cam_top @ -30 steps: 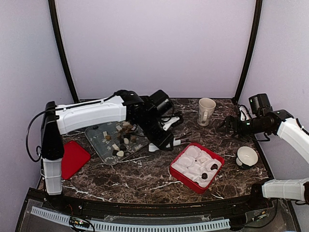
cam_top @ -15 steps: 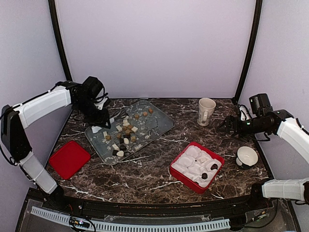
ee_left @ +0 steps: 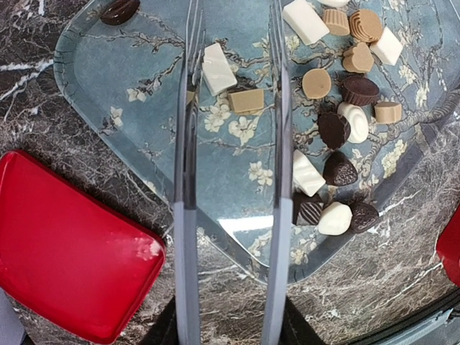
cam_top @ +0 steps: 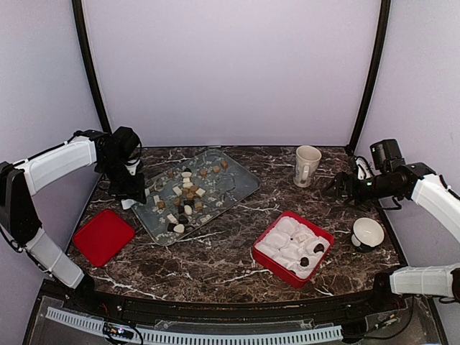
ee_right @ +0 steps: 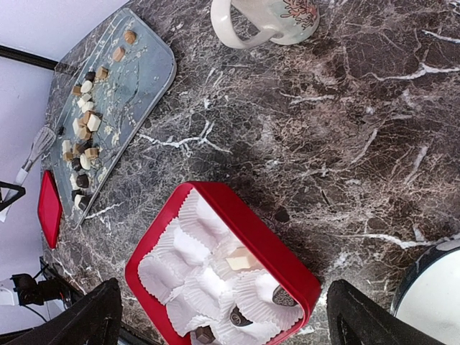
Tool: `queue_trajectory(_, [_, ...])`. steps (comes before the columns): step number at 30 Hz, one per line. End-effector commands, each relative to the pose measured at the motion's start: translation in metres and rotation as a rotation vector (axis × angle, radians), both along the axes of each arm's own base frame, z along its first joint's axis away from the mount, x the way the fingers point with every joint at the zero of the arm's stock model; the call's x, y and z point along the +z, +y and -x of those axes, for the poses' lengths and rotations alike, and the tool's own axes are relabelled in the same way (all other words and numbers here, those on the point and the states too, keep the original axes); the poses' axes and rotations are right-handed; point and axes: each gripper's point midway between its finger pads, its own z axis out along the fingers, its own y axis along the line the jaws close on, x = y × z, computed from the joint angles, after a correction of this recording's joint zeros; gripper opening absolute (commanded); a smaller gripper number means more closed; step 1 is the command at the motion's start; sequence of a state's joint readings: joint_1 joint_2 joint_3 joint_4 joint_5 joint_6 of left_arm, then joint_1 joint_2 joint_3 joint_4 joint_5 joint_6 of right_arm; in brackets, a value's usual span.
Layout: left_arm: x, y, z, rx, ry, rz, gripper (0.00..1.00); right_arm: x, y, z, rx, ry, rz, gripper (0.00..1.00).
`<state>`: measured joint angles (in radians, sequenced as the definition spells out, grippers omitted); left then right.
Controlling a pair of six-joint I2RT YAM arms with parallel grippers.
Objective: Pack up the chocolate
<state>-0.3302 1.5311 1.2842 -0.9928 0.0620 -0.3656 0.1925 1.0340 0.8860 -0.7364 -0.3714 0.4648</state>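
Observation:
Chocolate pieces (cam_top: 187, 194), dark, tan and white, lie scattered on a blue flowered tray (cam_top: 237, 180). My left gripper (cam_top: 133, 190) hangs over the tray's left end, shut on silver tongs (ee_left: 185, 180). The tong arms stand apart over the tray (ee_left: 144, 86), holding nothing, with a tan chocolate (ee_left: 246, 100) on the tray below them. The red box (cam_top: 269, 255) with white paper cups holds a few chocolates (ee_right: 282, 296). My right gripper (cam_top: 341, 188) is open, high at the right. In the right wrist view that gripper (ee_right: 223, 287) looks down on the box (ee_right: 244, 215).
A red lid (cam_top: 103, 236) lies at the front left, just beside the tray's corner (ee_left: 65, 244). A cream mug (cam_top: 307, 165) stands at the back right. A white bowl (cam_top: 368, 232) sits right of the box, under the right arm.
My left arm swung from the red box back to the left, carrying the tongs to the tray's left end. The right arm has not moved.

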Motion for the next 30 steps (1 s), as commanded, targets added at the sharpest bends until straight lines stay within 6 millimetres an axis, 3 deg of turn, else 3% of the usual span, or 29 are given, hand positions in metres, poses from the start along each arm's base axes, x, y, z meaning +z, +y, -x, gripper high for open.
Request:
queue_trajectory(1, [0.002, 0.009, 0.007, 0.043, 0.006, -0.039, 0.38, 0.008, 0.001, -0.007, 0.006, -0.039, -0.012, 1.0])
queue_trajectory(19, [-0.027, 0.005, 0.005, 0.045, 0.064, -0.041, 0.36, 0.008, 0.002, -0.005, -0.001, -0.035, -0.025, 1.0])
queue_trajectory(30, [-0.039, 0.0, 0.001, -0.009, 0.078, -0.078, 0.28, 0.008, -0.001, -0.001, -0.007, -0.03, -0.01, 1.0])
